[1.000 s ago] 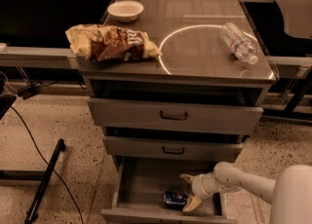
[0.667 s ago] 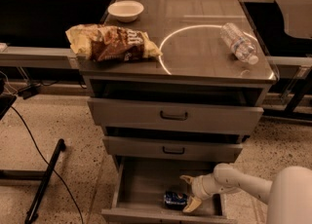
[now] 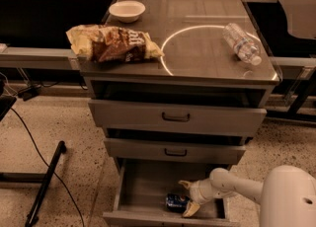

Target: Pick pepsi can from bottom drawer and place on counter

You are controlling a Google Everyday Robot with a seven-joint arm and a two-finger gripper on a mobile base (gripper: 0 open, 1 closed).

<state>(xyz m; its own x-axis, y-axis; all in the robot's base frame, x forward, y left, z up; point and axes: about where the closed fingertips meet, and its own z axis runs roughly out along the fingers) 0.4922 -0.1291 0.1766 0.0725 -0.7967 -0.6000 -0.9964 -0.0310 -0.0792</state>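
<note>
tool [image 3: 185,199] spread at the end of the can [image 3: 175,202], low in the drawer [image 3: 148,184]; risk: can on its side rolls off as fingers close.

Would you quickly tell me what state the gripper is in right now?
Gripper: open, down in the bottom drawer, with its fingers on either side of the pepsi can, not closed on it.

Speckled floor [image 3: 54,122], blk stand leg [image 3: 47,181] at L, dim warm light.
</note>
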